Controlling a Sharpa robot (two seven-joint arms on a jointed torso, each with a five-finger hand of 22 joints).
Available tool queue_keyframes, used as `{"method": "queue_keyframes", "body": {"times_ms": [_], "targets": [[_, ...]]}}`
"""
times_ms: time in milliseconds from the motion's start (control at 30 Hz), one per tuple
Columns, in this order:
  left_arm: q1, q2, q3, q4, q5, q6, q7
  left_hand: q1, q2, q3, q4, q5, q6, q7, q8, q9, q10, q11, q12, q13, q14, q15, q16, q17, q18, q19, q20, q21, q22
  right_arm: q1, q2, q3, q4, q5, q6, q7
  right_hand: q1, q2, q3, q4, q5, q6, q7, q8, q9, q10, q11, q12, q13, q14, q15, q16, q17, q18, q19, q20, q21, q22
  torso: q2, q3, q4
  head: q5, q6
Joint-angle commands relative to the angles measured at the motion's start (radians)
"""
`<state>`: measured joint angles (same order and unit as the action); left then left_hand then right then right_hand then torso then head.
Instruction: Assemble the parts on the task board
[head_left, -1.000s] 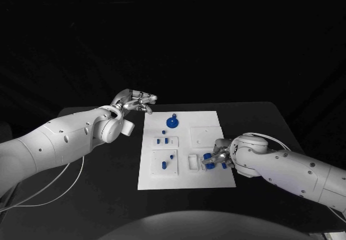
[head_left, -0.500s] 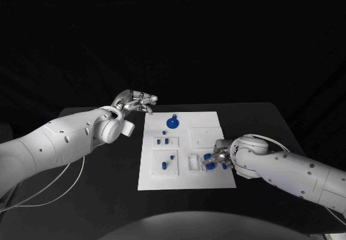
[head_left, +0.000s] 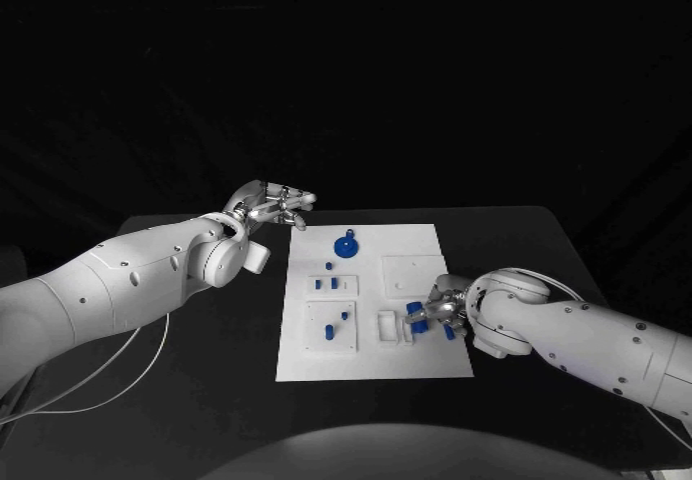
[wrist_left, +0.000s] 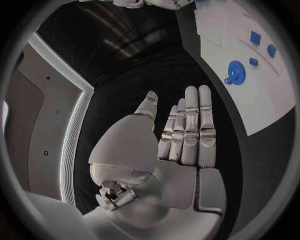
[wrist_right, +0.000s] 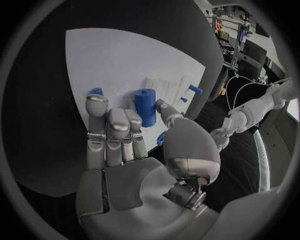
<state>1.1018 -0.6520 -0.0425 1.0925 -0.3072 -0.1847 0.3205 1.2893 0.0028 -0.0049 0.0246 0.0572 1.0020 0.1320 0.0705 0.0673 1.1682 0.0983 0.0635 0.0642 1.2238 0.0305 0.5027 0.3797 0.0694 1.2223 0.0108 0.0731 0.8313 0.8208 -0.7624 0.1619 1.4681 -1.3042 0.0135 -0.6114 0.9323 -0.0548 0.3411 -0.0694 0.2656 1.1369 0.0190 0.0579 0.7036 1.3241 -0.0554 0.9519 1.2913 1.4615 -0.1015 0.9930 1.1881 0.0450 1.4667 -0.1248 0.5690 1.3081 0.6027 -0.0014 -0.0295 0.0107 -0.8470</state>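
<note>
On the black table (head_left: 202, 330) lay the white task board (head_left: 433, 250), roughly at the table's middle, its long sides running from the robot's edge toward the far edge. Near the board's far edge sat a blue gear-shaped part (head_left: 345, 243), also seen in the left wrist view (wrist_left: 236, 73). Small blue parts (head_left: 330, 283) stood in a raised white block toward the board's left side, and two more (head_left: 336, 322) lay on a second block closer to the near edge.

At the board's right edge, toward the near half, the right robot hand (head_left: 444, 310) rested low over the surface with its fingers bent and close together. A blue cylinder (wrist_right: 145, 107) was on its side just past the fingertips (wrist_right: 112, 120), between them and the thumb; whether the thumb and a finger actually pinched it could not be told. Another small blue piece (wrist_right: 95, 92) showed at the tip of the outermost finger. Beyond the cylinder, a ribbed white block (wrist_right: 165, 86) sat on the board with two blue pegs (wrist_right: 195, 90) near it.

Off the board's far-left corner, the left robot hand (head_left: 274, 205) hovered above the table, holding nothing; in its wrist view its fingers (wrist_left: 190, 127) lay straight, side by side, and the thumb stood apart.
</note>
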Motion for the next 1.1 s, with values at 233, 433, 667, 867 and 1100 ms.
{"method": "queue_keyframes", "body": {"times_ms": [233, 433, 667, 867, 1100], "targets": [[0.0, 0.001, 0.0, 0.001, 0.002, 0.025, 0.003, 0.001, 0.009, -0.005, -0.007, -0.005, -0.004, 0.001, 0.005, 0.001, -0.009, 0.001, 0.002, 0.001, -0.004, 0.005, 0.004, 0.0, 0.004, -0.001, 0.004, 0.0, -0.002, 0.031, -0.013, 0.007, 0.043, 0.078, -0.014, -0.001, 0.025, 0.033, 0.125, -0.136, -0.003, 0.008, -0.001, 0.006, 0.003, 0.005, 0.002, -0.007, -0.004, 0.006, -0.005, 0.003, -0.002, 0.0, 0.051, -0.003, 0.004, 0.028, 0.001, -0.0002, 0.0013, 0.002, -0.002], [0.0, 0.001, 0.0, 0.001, 0.0, 0.027, 0.001, 0.001, 0.01, -0.006, -0.01, -0.005, -0.002, 0.001, 0.005, 0.001, -0.01, 0.001, 0.002, 0.001, -0.004, 0.005, 0.005, 0.0, 0.004, -0.001, 0.004, 0.0, -0.002, 0.038, -0.005, 0.009, 0.049, 0.095, 0.03, -0.012, 0.024, 0.033, 0.118, -0.132, -0.015, 0.008, 0.0, 0.006, -0.003, 0.004, 0.002, -0.01, -0.005, 0.006, -0.004, 0.004, -0.002, 0.0, 0.05, -0.003, 0.003, 0.029, 0.001, -0.0005, 0.0016, 0.005, -0.005], [0.0, 0.004, 0.0, 0.0, -0.002, 0.028, 0.001, 0.0, 0.012, -0.007, -0.011, -0.005, 0.001, -0.001, 0.006, 0.001, -0.01, 0.001, 0.002, 0.001, -0.005, 0.005, 0.005, 0.0, 0.004, -0.001, 0.005, 0.0, -0.003, 0.041, 0.018, -0.002, 0.038, 0.108, 0.096, -0.024, 0.029, 0.042, 0.082, -0.125, -0.026, 0.01, 0.0, 0.006, -0.015, -0.001, 0.004, -0.017, -0.012, 0.005, -0.002, 0.008, 0.002, -0.001, 0.05, -0.001, 0.007, 0.036, 0.0, -0.0022, 0.0016, 0.005, -0.008], [0.0, 0.005, 0.0, 0.0, -0.003, 0.03, 0.001, 0.0, 0.012, -0.007, -0.012, -0.005, 0.0, 0.0, 0.005, 0.001, -0.01, 0.001, 0.002, 0.001, -0.005, 0.005, 0.005, 0.0, 0.004, -0.001, 0.005, 0.0, -0.003, 0.041, 0.044, -0.016, 0.026, 0.092, 0.108, -0.024, 0.028, 0.046, 0.068, -0.124, -0.026, 0.013, -0.001, 0.006, -0.02, -0.002, 0.004, -0.017, -0.013, 0.005, -0.002, 0.011, 0.006, -0.001, 0.05, -0.001, 0.009, 0.041, 0.0, -0.0005, 0.0011, 0.005, -0.005], [-0.001, 0.005, 0.0, 0.001, -0.003, 0.032, 0.001, 0.0, 0.013, -0.007, -0.013, -0.005, 0.0, 0.0, 0.005, 0.001, -0.011, 0.001, 0.002, 0.001, -0.005, 0.005, 0.006, 0.0, 0.004, -0.001, 0.005, 0.0, -0.003, 0.041, 0.074, -0.035, 0.01, 0.073, 0.109, -0.024, 0.026, 0.047, 0.056, -0.122, -0.025, 0.021, -0.003, 0.006, -0.02, -0.002, 0.002, -0.02, -0.017, 0.006, -0.004, 0.016, 0.012, -0.002, 0.051, -0.002, 0.026, 0.053, 0.002, 0.0003, 0.0021, 0.006, -0.005]]}}
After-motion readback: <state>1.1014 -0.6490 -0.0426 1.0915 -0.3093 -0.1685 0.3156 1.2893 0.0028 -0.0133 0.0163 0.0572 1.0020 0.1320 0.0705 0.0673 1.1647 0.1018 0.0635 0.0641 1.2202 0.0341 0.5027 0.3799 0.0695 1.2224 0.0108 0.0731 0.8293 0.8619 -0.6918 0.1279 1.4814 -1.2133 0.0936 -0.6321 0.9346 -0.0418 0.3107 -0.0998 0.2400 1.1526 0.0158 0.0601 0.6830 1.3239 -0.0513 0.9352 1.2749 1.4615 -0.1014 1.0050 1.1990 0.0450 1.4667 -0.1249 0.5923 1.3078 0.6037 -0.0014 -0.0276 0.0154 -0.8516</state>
